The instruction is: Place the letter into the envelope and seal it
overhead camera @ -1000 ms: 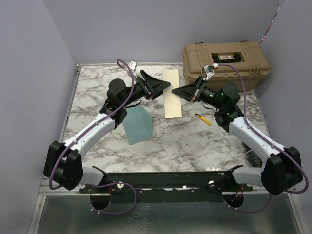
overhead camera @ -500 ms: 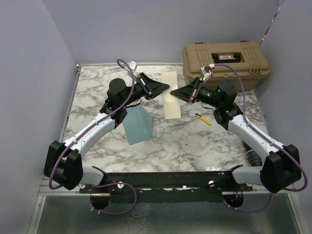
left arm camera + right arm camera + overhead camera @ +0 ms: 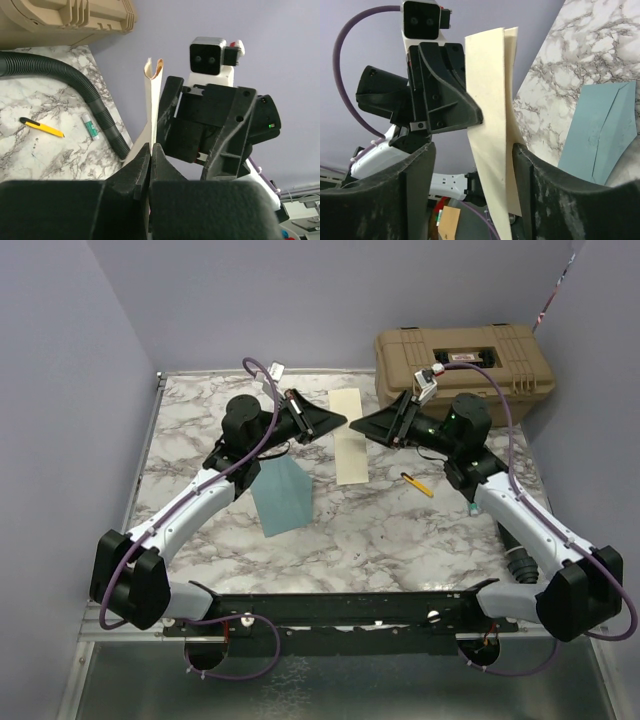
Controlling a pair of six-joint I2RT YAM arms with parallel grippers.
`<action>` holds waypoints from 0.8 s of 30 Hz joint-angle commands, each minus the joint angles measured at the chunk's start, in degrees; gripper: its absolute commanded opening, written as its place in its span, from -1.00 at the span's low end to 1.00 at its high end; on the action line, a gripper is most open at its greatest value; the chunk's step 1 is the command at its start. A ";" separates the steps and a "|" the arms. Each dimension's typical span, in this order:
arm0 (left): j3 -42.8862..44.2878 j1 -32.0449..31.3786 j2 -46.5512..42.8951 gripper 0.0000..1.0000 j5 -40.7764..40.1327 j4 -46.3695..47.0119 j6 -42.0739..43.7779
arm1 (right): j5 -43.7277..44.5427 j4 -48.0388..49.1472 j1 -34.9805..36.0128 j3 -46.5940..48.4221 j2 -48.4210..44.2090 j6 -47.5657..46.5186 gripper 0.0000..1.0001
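Note:
The letter [image 3: 352, 455], folded lengthwise with its cream side out, hangs between the two arms at the table's back centre. My left gripper [image 3: 343, 421] is shut on the letter's left edge; in the left wrist view the jaws [image 3: 150, 148] pinch the sheet [image 3: 151, 100], which stands up edge-on. My right gripper [image 3: 357, 426] is open; in its wrist view the letter [image 3: 492, 100] stands between its spread fingers [image 3: 530, 172], close to the right one. The teal envelope [image 3: 283, 496] lies flat on the marble to the left of centre, also seen from the right wrist [image 3: 597, 130].
A tan hard case [image 3: 463, 368] stands at the back right. A yellow-and-black pen [image 3: 418, 484] lies right of the letter. A black corrugated hose [image 3: 75, 85] and a small green-and-white tube [image 3: 90, 125] lie by the right wall. Purple walls close in on three sides.
My left gripper has closed on the letter's edge. My right gripper, shut on the letter before, has opened and let go. The letter has hardly moved.

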 commanded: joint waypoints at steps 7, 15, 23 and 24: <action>5.83 -0.07 -0.52 -1.00 6.05 -1.68 1.95 | 2.96 -11.97 -0.14 3.46 -4.91 -13.17 0.59; 8.15 -0.06 -0.71 -1.00 11.78 3.62 -1.79 | -9.39 7.15 -0.13 2.89 -0.96 -5.37 0.45; 8.11 0.10 -1.50 -1.00 9.48 4.32 -0.66 | -10.46 12.57 -0.13 1.28 -1.92 -0.87 -0.67; 7.94 0.10 -1.69 -0.98 9.10 4.31 -0.40 | -9.88 12.47 -0.13 1.19 -2.10 -1.01 -0.77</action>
